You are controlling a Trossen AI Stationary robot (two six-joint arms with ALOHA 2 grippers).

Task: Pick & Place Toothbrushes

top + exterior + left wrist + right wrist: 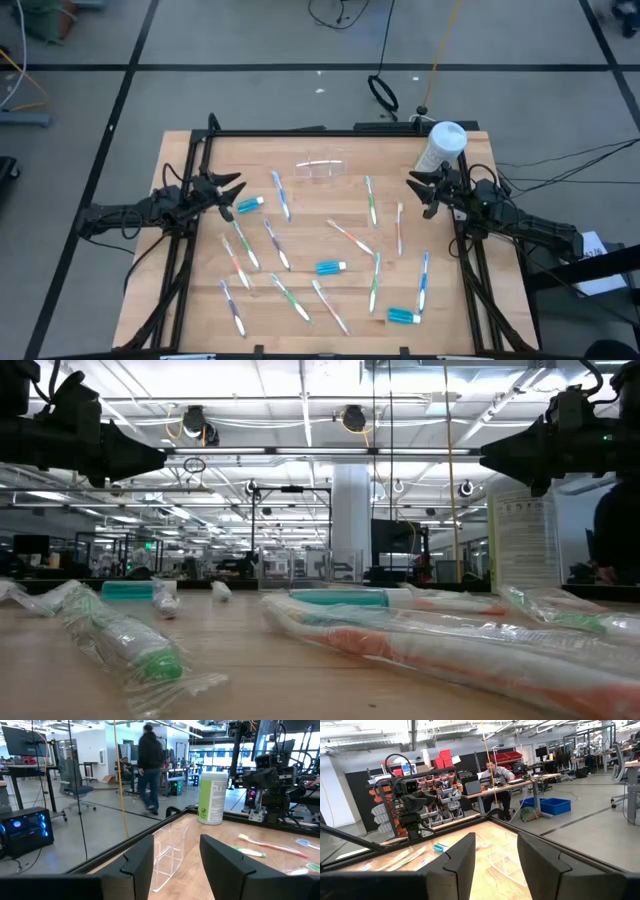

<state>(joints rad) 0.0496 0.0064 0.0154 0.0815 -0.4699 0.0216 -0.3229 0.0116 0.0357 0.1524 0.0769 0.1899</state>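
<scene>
Several thin toothbrushes in clear wrappers, with blue, green and orange-pink handles, lie flat and scattered over the wooden table (330, 300), for example a blue one (281, 195), a green one (371, 199) and an orange-pink one (349, 237). In the low view they lie close by, one orange-pink (420, 645). My left gripper (238, 190) hovers open over the table's left side, empty; its fingers show in the left wrist view (175, 857). My right gripper (415, 190) hovers open over the right side, empty (495, 855).
A clear plastic box (320, 169) stands at the far middle of the table. A white canister with a green label (441, 146) stands at the far right corner. Short blue tubes (331, 267) (404, 316) (250, 204) lie among the brushes. People show in the room beyond.
</scene>
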